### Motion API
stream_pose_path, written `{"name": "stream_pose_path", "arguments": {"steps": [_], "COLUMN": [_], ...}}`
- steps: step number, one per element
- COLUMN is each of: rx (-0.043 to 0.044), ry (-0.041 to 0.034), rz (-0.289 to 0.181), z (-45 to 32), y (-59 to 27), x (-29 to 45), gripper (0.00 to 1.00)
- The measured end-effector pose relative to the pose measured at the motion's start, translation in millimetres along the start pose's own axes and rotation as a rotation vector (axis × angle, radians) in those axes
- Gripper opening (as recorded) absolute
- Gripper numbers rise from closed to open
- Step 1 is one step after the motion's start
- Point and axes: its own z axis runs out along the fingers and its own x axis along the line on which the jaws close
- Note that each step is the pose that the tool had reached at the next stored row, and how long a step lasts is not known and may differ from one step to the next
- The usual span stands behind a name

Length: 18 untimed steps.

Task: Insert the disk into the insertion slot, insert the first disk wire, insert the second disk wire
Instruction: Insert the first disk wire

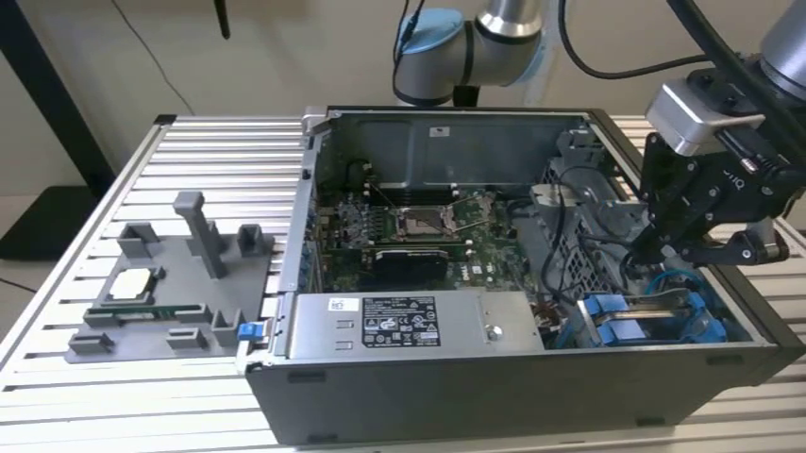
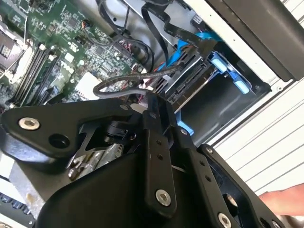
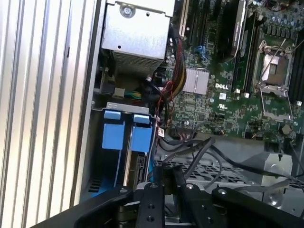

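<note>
Exterior view showed the black two-fingered gripper (image 1: 645,253) lowered into the open dark grey computer case (image 1: 504,401), just above the blue-framed silver-grey disk (image 1: 629,326). The disk sat in the insertion slot (image 3: 111,107) of the grey perforated metal drive cage (image 3: 223,173), blue tabs at its mouth. In the second wrist view the gripper (image 2: 151,102) was clenched at its tips on a thin black disk wire (image 2: 118,81) looping beside the disk (image 2: 192,80).
</note>
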Motion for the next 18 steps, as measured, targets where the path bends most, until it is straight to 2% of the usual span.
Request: {"name": "stream_pose_path", "arguments": {"steps": [18], "rx": [0.0066], "ry": [0.0020], "rz": [0.044], "z": [7.9], "y": [-6.8], "x": [5.3], "gripper": [0.00]}}
